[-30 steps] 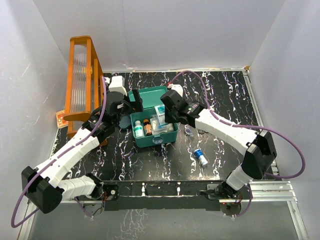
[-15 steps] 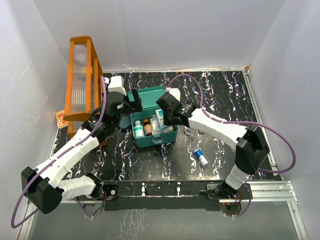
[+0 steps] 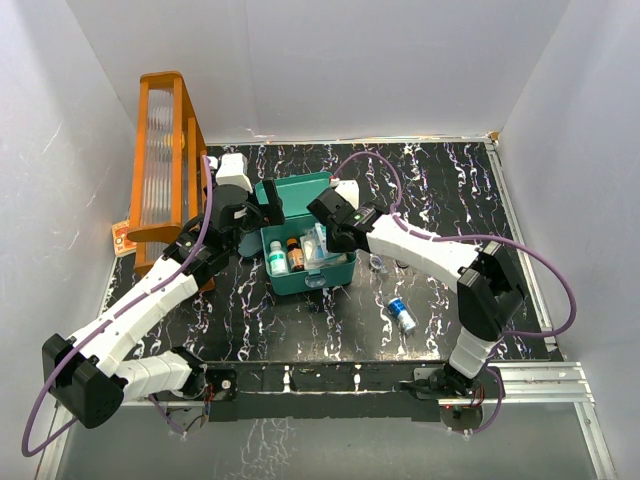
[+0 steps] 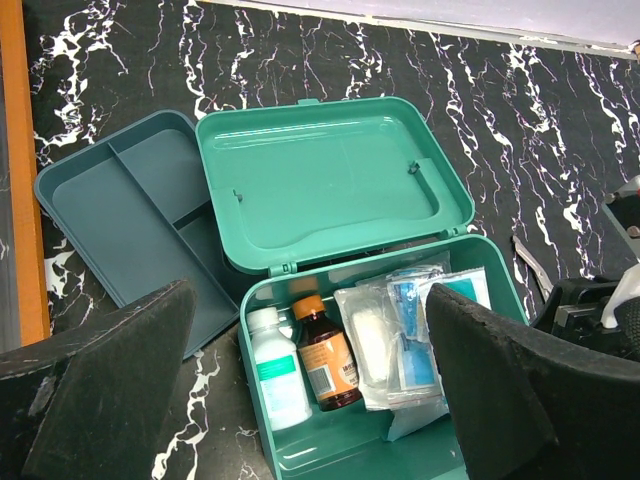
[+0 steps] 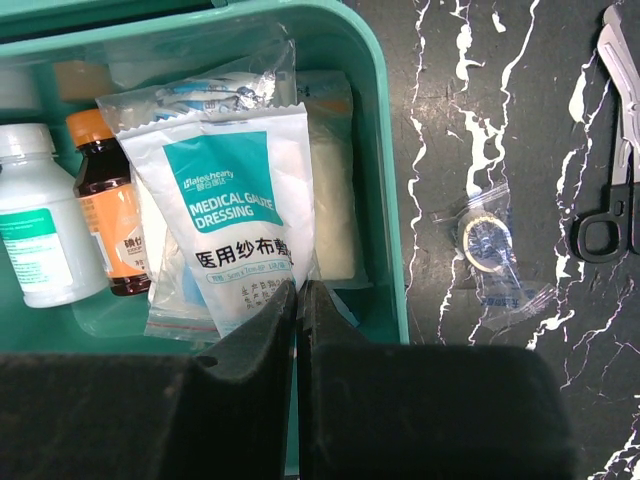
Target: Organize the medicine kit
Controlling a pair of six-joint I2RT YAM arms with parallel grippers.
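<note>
Right wrist: R tool (image 5: 297, 292) clenched on gauze pkt (image 5: 240, 215) in medicine kit (image 5: 386, 150), scissors (image 5: 612, 50), sachet (image 5: 488, 240) beside, L tool (image 4: 310, 293) released.

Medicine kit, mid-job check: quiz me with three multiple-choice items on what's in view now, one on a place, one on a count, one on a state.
1. Relative to the medicine kit, the divided tray lies:
A) inside it
B) on the table beside its open lid
C) under its base

2. Bottles visible inside the kit:
A) two
B) one
C) four

3. On the right gripper, the jaws are:
A) wide open
B) shut on scissors
C) shut on the gauze dressing packet

Answers:
1 B, the left wrist view shows the tray on the marble next to the lid.
2 A, a white bottle and an amber bottle lie side by side.
3 C, the right wrist view shows the jaws pinching the packet's lower edge.
</note>
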